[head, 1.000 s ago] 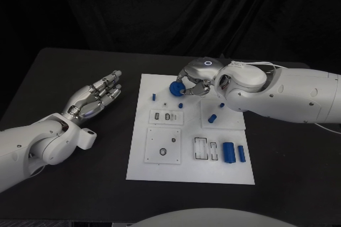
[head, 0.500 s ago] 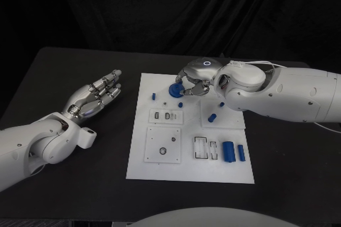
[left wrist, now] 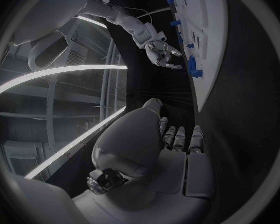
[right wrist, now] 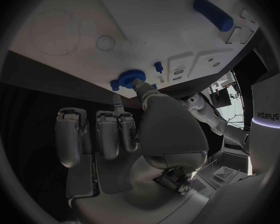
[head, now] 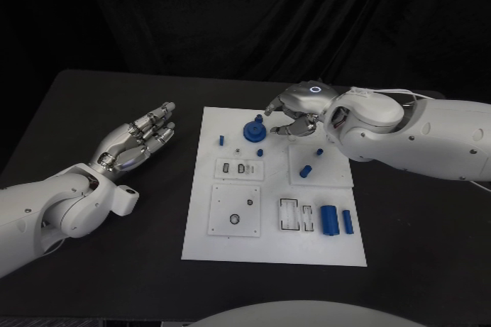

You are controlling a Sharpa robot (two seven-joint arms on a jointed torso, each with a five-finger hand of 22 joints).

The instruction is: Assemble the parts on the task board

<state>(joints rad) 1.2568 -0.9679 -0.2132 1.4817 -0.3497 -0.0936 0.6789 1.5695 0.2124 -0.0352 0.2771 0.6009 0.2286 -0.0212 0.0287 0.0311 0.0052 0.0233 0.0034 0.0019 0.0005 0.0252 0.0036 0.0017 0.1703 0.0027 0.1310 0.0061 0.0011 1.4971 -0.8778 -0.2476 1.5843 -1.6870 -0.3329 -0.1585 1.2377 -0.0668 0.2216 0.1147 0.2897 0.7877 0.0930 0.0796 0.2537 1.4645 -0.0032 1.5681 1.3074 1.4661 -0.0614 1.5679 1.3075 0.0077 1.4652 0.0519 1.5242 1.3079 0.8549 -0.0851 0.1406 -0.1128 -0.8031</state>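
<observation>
Left hand [head: 136, 140] hovers over bare table left of the task board [head: 274, 249], palm tipped down, fingers extended, holding nothing. Round blue part [head: 255, 132] stands on the board's far end. Right hand [head: 294, 114] sits just beside it, fingers loosely apart; contact cannot be judged.

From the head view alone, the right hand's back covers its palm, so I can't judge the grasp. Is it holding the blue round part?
Observer: No. In the right wrist view the right hand has its fingers curled, with nothing in them.
Operator: Where is the part, then?
Observer: In the same view, the blue round part sits on the task board, just past the thumb tip. I cannot tell whether they touch.
Operator: Is it seated flat?
Observer: From the side, in the left wrist view, it stands proud of the board's surface. Its seating is too small to tell.
</observation>
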